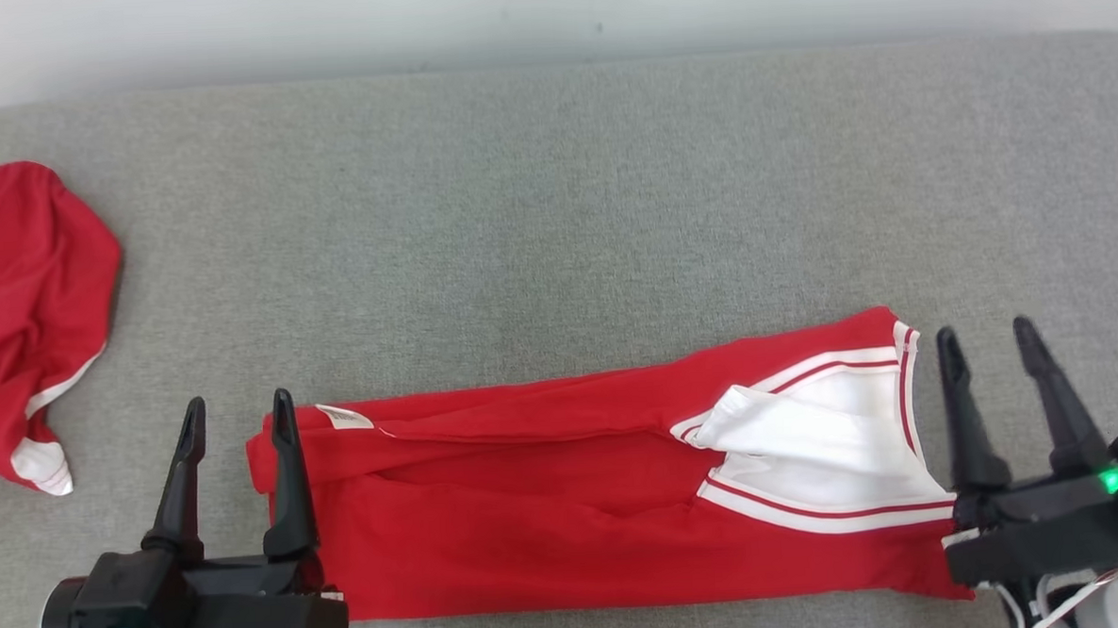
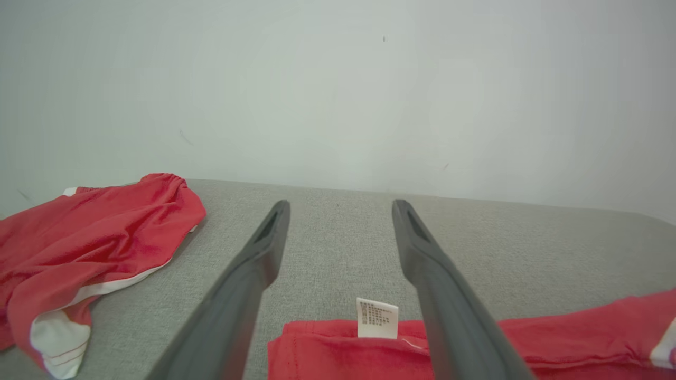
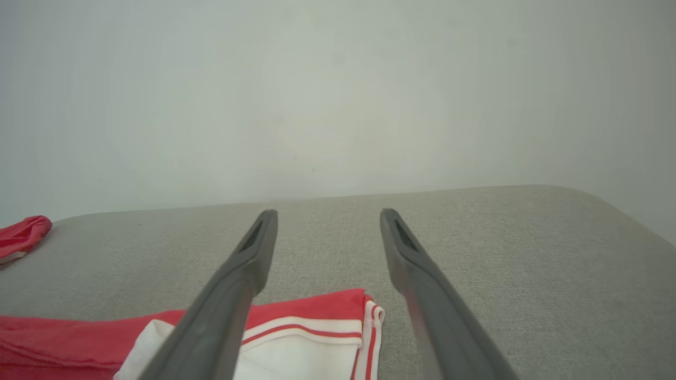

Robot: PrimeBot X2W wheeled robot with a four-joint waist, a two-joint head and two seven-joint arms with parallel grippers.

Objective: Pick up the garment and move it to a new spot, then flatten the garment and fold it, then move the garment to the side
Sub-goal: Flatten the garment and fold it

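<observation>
Halfway mark, by my reading from the remote desk: the red garment (image 1: 567,502) lies along the near edge of the grey table (image 1: 554,210), laid out and doubled lengthwise into a long band, so the pick-up, the move and the flattening look done. A shorter fold across its length and the shift to the side appear to be what is left. Its long axis runs from one end of the table towards the other. The end with the label (image 1: 342,416) points to the table's left end, and the end with the white trim (image 1: 810,435) points to the right and sits slightly farther from the near edge. My left gripper (image 1: 238,402) stands at the near edge by the labelled end and my right gripper (image 1: 985,329) just past the trimmed end. Both pairs of fingers are spread wide and hold nothing. A second red garment (image 1: 21,309) sits crumpled at the table's left end.
</observation>
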